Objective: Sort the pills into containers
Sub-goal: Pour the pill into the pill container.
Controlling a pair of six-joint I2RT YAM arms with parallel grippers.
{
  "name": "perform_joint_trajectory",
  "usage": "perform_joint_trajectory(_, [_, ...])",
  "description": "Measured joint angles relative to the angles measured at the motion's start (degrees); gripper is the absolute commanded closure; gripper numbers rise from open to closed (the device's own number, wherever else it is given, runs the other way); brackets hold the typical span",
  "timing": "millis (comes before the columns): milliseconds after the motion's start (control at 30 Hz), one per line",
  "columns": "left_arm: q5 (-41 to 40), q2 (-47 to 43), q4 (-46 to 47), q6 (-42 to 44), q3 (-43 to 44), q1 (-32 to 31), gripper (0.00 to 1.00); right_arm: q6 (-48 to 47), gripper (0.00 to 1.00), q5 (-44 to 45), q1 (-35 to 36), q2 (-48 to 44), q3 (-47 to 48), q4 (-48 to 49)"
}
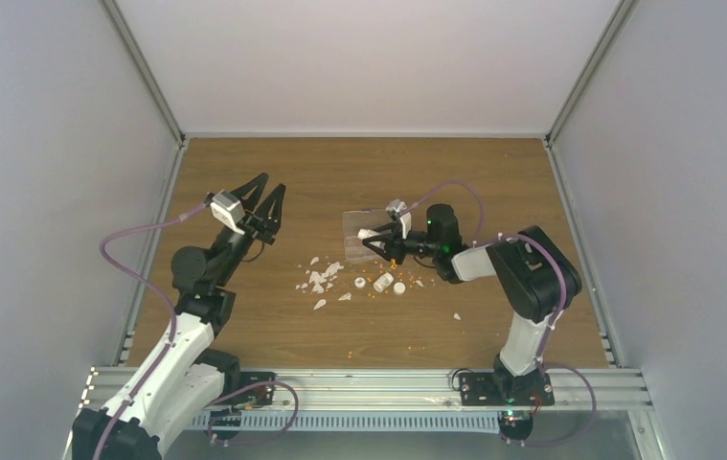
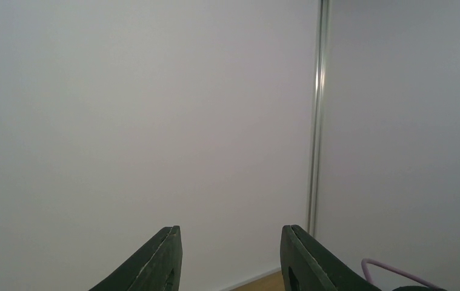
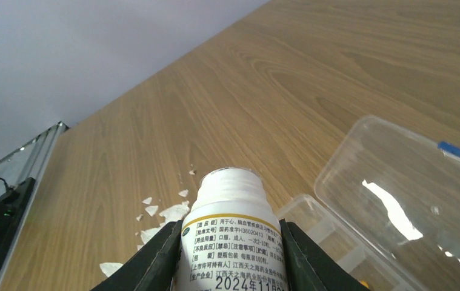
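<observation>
Two black-and-white arms (image 1: 182, 335), black tapered jaws, looping purple cables (image 1: 120, 261), white wrist cameras (image 1: 228, 209)

Worktop (image 1: 493, 182): wood grain, smooth, satin sheen. Box (image 3: 397, 176): clear plastic, glossy, white glare. Bottle (image 3: 230, 200): white plastic, smooth, semi-matt; printed label (image 3: 233, 251) w/ slight gloss. Jaws: black, matt, prob. plastic. Walls (image 2: 124, 109): plain matt white. Near rail (image 1: 369, 383): bare metal, dull shine. Cables (image 1: 457, 183): smooth purple sheath. Flakes (image 1: 319, 280): white, matt.

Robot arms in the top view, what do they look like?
Both arms have white shells and black joints. The black two-finger left tool and right tool taper to points; each carries a small white wrist camera and trails a lilac cable.
</observation>
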Motion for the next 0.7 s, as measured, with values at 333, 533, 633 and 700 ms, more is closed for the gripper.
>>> perform_joint_trajectory(333, [0.5,0.2,-0.1,-0.8,-0.2,1.2,0.01,-1.8,0.46,3.0,0.0,2.2,1.0,-4.0])
perform_joint_trajectory(533, [0.9,0.7,-0.1,-1.0,-0.2,1.5,0.01,-2.8,0.46,3.6,0.2,4.6,2.5,-5.8])
perform_joint_trajectory(633, [1.1,1.0,-0.1,-1.1,-0.2,1.6,0.01,-3.2,0.46,4.4,0.6,5.1,2.6,-7.1])
perform_joint_trajectory(700, [1.2,1.1,-0.1,-1.2,-0.2,1.6,0.01,-3.6,0.46,4.9,0.7,5.1,2.8,-8.2])
